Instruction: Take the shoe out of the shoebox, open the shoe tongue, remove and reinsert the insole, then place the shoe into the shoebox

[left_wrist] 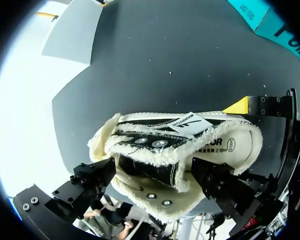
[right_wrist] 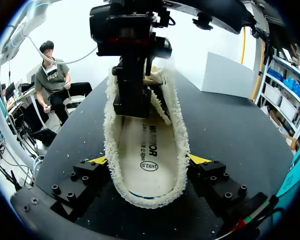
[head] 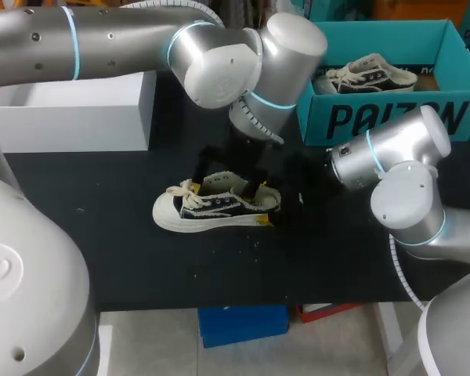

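Black tabletop (head: 102, 235) holds the sneaker (head: 215, 207) lying toe-left, heel-right, its heel (right_wrist: 147, 192) pinched by the right claw (right_wrist: 147, 160), while the left claw (left_wrist: 155, 182), grip impossible to tell, hangs right over the tongue (left_wrist: 150, 165), nearer for opening it.

The shoe (head: 215, 207) I'm watching is dark woven cloth with frayed, fluffy cream edging, small shiny metal eyelets (left_wrist: 160, 143) and a smooth, off-white, rubbery sole (head: 171, 219). Its insole (right_wrist: 147, 150) looks smooth and matt, cream with dark print. The table (head: 337, 266) top is matt black, flecked with pale specks. The shoebox (head: 392, 117) is matt teal card. The white box (head: 70, 117) looks smooth and matt. My arms (head: 125, 35) are satin silver metal, softly gleaming. The right gripper (right_wrist: 147, 160) has matt black fingers (right_wrist: 217, 180) studded with dark screws, their tips flat yellow.
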You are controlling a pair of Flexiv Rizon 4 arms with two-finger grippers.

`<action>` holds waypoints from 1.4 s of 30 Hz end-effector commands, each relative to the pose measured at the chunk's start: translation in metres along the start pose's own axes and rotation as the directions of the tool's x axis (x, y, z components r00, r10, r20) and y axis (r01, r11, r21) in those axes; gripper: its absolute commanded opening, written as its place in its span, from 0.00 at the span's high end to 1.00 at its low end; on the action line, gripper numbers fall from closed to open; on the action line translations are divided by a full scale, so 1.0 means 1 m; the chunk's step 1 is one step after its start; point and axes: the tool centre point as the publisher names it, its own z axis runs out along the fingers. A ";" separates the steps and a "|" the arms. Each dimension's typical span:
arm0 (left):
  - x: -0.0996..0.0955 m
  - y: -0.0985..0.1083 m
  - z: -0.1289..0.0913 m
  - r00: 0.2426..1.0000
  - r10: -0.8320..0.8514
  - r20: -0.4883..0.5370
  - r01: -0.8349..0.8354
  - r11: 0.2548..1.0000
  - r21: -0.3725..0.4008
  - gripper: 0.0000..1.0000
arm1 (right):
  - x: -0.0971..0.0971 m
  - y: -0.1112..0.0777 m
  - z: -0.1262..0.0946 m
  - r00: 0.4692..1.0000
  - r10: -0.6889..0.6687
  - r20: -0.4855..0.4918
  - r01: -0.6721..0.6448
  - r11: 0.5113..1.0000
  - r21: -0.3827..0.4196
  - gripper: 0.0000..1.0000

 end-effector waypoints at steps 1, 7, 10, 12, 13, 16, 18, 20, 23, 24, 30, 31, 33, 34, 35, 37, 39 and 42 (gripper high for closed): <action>0.003 -0.004 0.003 1.000 -0.001 0.028 0.002 1.000 -0.020 0.00 | -0.001 -0.004 0.006 1.000 0.001 0.001 -0.001 1.000 0.002 1.00; -0.001 -0.002 0.003 0.999 0.008 0.033 -0.007 1.000 -0.019 1.00 | -0.001 -0.004 0.006 1.000 0.001 0.001 -0.001 1.000 0.002 1.00; -0.002 -0.002 0.003 0.999 0.013 0.033 -0.013 1.000 -0.016 1.00 | -0.001 -0.004 0.006 1.000 0.001 0.001 -0.001 1.000 0.002 1.00; -0.002 -0.002 0.002 0.999 0.017 0.034 -0.017 1.000 -0.014 1.00 | -0.001 -0.004 0.006 1.000 0.001 0.001 -0.001 1.000 0.002 1.00; -0.002 -0.002 0.002 0.999 0.020 0.035 -0.020 1.000 -0.014 1.00 | -0.001 -0.004 0.006 1.000 0.001 0.001 -0.001 1.000 0.002 1.00; -0.003 -0.002 0.001 0.999 0.027 0.036 -0.027 1.000 -0.012 1.00 | -0.001 -0.004 0.006 1.000 0.001 0.001 -0.001 1.000 0.002 1.00; -0.004 -0.003 -0.002 0.999 0.031 0.035 -0.031 0.999 -0.007 1.00 | -0.001 -0.004 0.006 1.000 0.001 0.001 -0.001 1.000 0.002 1.00; -0.004 -0.004 -0.005 0.999 0.033 0.031 -0.033 0.999 0.003 1.00 | -0.001 -0.004 0.006 1.000 0.001 0.001 -0.001 1.000 0.002 1.00; -0.006 -0.005 -0.010 0.999 0.031 0.032 -0.032 0.999 0.016 1.00 | -0.001 -0.004 0.006 1.000 0.001 0.001 -0.001 1.000 0.002 1.00; -0.006 -0.005 -0.011 0.999 0.029 0.031 -0.029 0.999 0.021 1.00 | -0.001 -0.004 0.006 1.000 0.001 0.001 -0.001 1.000 0.002 1.00; -0.011 -0.004 -0.022 1.000 0.021 0.011 -0.021 0.999 0.047 1.00 | -0.001 -0.004 0.006 1.000 0.001 0.001 -0.001 1.000 0.002 1.00; -0.012 -0.004 -0.024 1.000 0.019 0.007 -0.019 0.998 0.054 1.00 | -0.001 -0.004 0.006 1.000 0.001 0.001 -0.001 1.000 0.002 1.00; -0.015 -0.004 -0.030 1.000 0.013 -0.004 -0.012 0.997 0.071 1.00 | -0.001 -0.004 0.006 1.000 0.001 0.001 -0.001 1.000 0.002 1.00; -0.017 -0.004 -0.033 1.000 0.010 -0.010 -0.010 0.997 0.078 1.00 | -0.001 -0.004 0.006 1.000 0.001 0.001 -0.001 1.000 0.002 1.00; -0.019 -0.004 -0.036 1.000 0.009 -0.019 -0.008 0.996 0.087 1.00 | -0.001 -0.004 0.006 1.000 0.001 0.001 -0.001 1.000 0.002 1.00; -0.023 -0.003 -0.040 1.000 0.003 -0.023 -0.001 0.995 0.102 1.00 | -0.001 -0.004 0.006 1.000 0.001 0.001 -0.001 1.000 0.002 1.00; -0.028 -0.001 -0.044 1.000 -0.002 -0.029 0.006 0.994 0.112 1.00 | -0.001 -0.004 0.006 1.000 0.001 0.001 -0.001 1.000 0.002 1.00; -0.035 0.001 -0.047 0.999 -0.012 -0.039 0.017 0.992 0.129 1.00 | -0.001 -0.004 0.006 1.000 0.001 0.001 -0.001 1.000 0.002 1.00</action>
